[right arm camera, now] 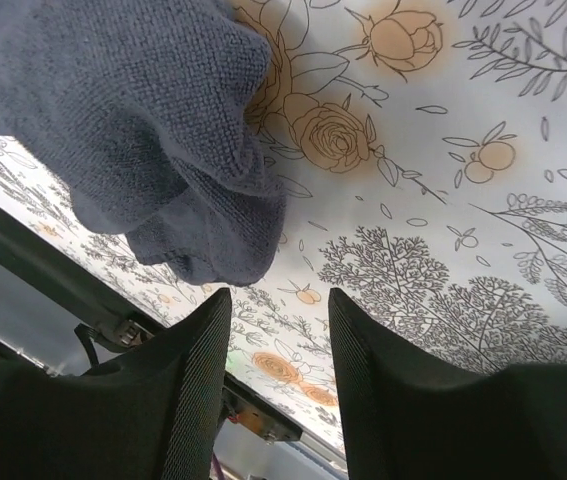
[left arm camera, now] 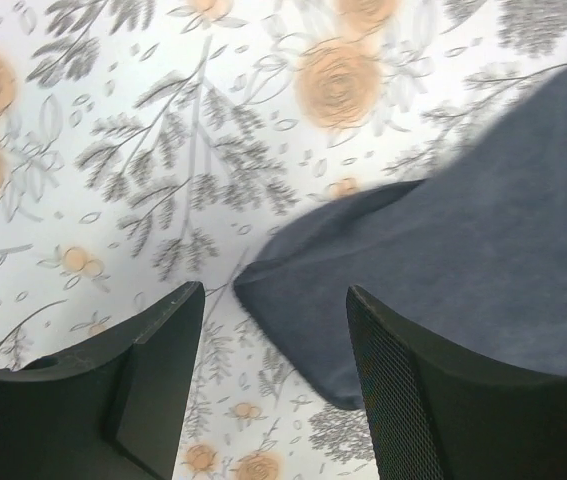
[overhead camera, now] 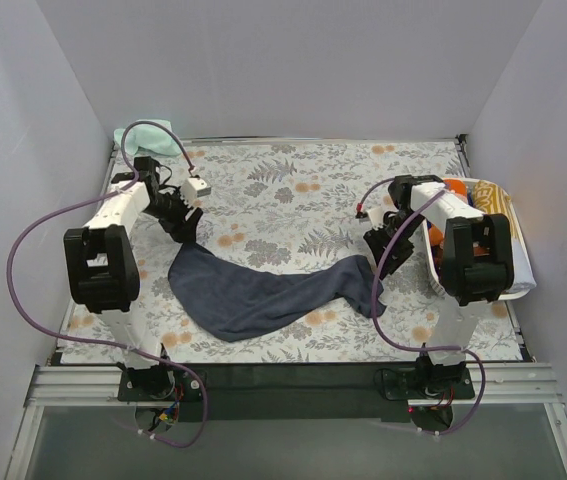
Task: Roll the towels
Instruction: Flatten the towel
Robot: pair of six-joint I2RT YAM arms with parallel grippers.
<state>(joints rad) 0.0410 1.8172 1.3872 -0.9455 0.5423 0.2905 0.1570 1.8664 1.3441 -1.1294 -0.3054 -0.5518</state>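
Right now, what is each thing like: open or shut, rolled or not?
Dark blue towel: unrolled, lying rumpled and stretched out.
Left gripper: open, holding nothing.
Right gripper: open, holding nothing.
Green towel: lying at the far left corner.
Basket: upright, with towels inside.

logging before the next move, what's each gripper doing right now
Left gripper: open, over a corner of the navy towel, not gripping it.
Right gripper: open, holding nothing.

Plain pale grey walls (overhead camera: 293, 60), floral table covering (overhead camera: 293, 200), metal rail (overhead camera: 73, 385) along near edge
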